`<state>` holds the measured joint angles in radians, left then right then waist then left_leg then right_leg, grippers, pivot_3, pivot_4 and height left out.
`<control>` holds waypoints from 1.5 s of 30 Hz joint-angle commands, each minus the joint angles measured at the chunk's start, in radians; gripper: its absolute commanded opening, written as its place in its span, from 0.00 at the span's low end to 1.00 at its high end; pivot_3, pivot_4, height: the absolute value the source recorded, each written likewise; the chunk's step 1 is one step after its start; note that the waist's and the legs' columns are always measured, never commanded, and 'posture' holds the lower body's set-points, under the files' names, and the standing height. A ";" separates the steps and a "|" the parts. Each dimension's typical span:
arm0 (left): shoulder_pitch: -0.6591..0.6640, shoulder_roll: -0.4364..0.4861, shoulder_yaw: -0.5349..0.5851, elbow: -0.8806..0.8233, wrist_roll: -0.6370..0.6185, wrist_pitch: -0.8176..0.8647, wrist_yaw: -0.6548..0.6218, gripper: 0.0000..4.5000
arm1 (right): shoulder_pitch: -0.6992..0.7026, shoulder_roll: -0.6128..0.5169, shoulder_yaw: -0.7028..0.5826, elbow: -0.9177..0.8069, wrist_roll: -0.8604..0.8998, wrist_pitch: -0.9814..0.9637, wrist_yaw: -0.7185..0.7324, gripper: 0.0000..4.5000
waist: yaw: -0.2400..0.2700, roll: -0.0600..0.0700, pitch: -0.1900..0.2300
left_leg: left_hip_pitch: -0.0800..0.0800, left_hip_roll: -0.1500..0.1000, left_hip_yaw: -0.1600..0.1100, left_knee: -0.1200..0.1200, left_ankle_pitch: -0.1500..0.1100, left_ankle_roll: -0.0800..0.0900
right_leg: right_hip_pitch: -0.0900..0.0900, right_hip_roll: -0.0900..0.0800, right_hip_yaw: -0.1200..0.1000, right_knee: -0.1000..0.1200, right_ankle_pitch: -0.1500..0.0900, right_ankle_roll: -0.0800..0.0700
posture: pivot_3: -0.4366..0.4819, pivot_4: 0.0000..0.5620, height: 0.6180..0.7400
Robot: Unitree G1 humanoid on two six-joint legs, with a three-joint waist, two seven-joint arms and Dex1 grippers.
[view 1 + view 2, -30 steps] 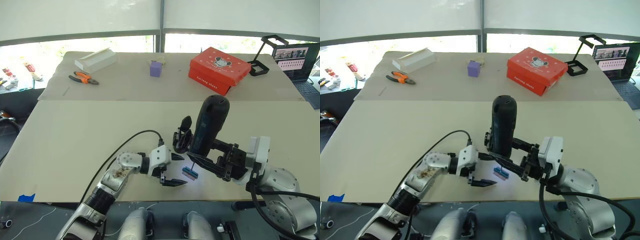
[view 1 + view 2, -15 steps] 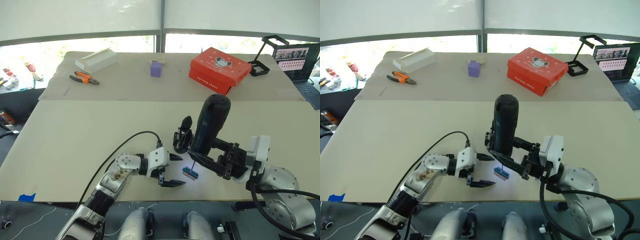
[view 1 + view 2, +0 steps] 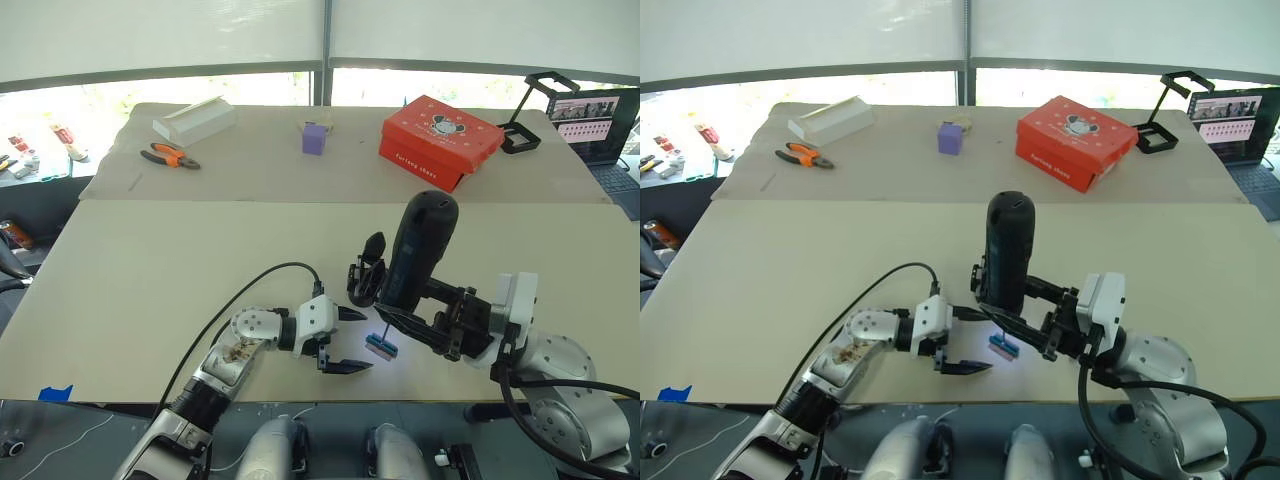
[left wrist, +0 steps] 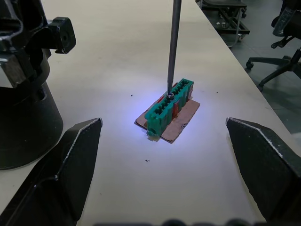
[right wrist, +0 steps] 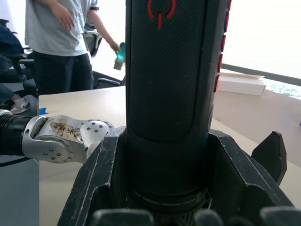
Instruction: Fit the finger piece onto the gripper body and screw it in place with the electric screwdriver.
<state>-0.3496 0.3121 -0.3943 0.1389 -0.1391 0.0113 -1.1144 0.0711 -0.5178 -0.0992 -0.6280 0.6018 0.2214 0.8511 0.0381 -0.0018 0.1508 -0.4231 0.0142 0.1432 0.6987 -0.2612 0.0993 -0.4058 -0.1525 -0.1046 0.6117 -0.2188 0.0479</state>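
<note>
Big tan boards are being used as a table top (image 3: 150,260), and bright windows are being seen far behind it. Nearest the robot, the left gripper (image 3: 345,340) is being held low over the table with its two black fingers (image 4: 70,165) spread wide apart, and nothing is being held between them. Just past its fingertips, a small green block (image 4: 170,106) is lying on a bit of brown card, and a blue-white light is being shone on it. The thin metal bit (image 4: 173,42) of the electric screwdriver (image 3: 418,250) is being pressed down onto the top of that green block. The screwdriver is being gripped tightly by the right gripper (image 3: 440,320), and it is being held nearly upright, leaning a little, with its round end up. Red marks are being shown on its black side in the right wrist view. Just beside the screwdriver, toward the robot's left, the gripper body (image 3: 365,280) is being left standing on the table, with a black pointed finger sticking up from it. Whether the finger piece is fitted on it cannot be told. Farther back, orange pliers (image 3: 165,155), a white box (image 3: 195,120), a small purple cube (image 3: 314,138) and a red box (image 3: 440,140) are being left on the far board. A laptop (image 3: 600,125) is being kept open at the far right, and a person (image 5: 61,42) is being seen standing past the table.
</note>
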 commanded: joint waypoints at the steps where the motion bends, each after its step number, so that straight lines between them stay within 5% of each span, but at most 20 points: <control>1: 0.013 -0.004 -0.016 0.034 0.012 -0.005 -0.001 0.99 | -0.005 0.002 -0.019 -0.031 0.008 -0.051 0.003 0.43 | 0.000 0.000 0.000 | 0.000 0.000 0.000 0.000 0.000 0.000 | 0.000 0.000 0.000 0.000 0.000 0.000 | 0.48 0.27 1.00; 45: 0.024 -0.011 -0.019 0.042 0.012 -0.019 -0.002 0.99 | 0.007 -0.006 -0.003 -0.007 -0.007 -0.031 0.001 0.43 | 0.000 0.000 -0.001 | 0.002 0.000 0.000 0.000 0.000 0.000 | 0.000 0.000 0.000 0.000 0.000 0.000 | 0.48 0.27 1.00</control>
<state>-0.3423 0.3038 -0.3935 0.1586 -0.1397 -0.0188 -1.1171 0.0728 -0.5213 -0.0957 -0.6148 0.5920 0.2195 0.8499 0.0381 -0.0017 0.1502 -0.4212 0.0142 0.1428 0.6988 -0.2612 0.0994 -0.4056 -0.1526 -0.1048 0.6116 -0.2187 0.0479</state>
